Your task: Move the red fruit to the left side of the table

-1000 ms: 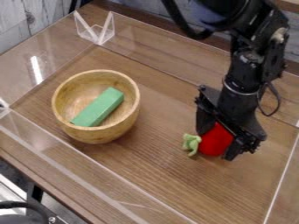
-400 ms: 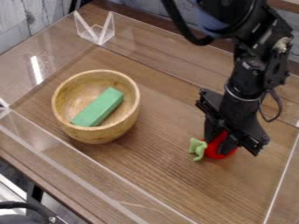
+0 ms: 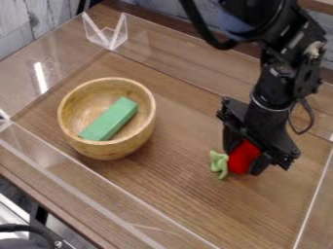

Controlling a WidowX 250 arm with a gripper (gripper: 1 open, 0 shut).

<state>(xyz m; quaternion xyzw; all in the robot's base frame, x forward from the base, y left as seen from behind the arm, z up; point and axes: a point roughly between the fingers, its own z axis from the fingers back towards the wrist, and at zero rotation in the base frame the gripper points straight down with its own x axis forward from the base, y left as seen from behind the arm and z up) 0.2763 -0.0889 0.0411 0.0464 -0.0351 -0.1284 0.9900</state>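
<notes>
- Gripper [image 3: 250,161] points straight down at the right side of the tabletop [image 3: 156,195], low over the fruit [image 3: 239,159].
- Change over the last second: the fruit's leafy end has shifted a little, and the arm has barely moved; the fruit sits in about the same spot.
- Fingers straddle the fruit, red body between them, green leaf [image 3: 217,163] sticking out to the left; can't tell if they are clamped on it or just around it.
- Fruit looks to be on or just above the wood, not lifted clear.
- Judgement: grasp step in hand; the carry to the left has not started, so most of the task remains.
- Fruit: small, round, glossy red toy, soft-looking pale green stem.
- Tabletop: brown wood grain, flat, ringed by clear acrylic walls [image 3: 313,209].
- Bowl [image 3: 109,119]: round, light wood, smooth, on the left, holding a green rectangular block [image 3: 111,118].
- Bowl takes up much of the left side, so the drop spot needs care.
</notes>
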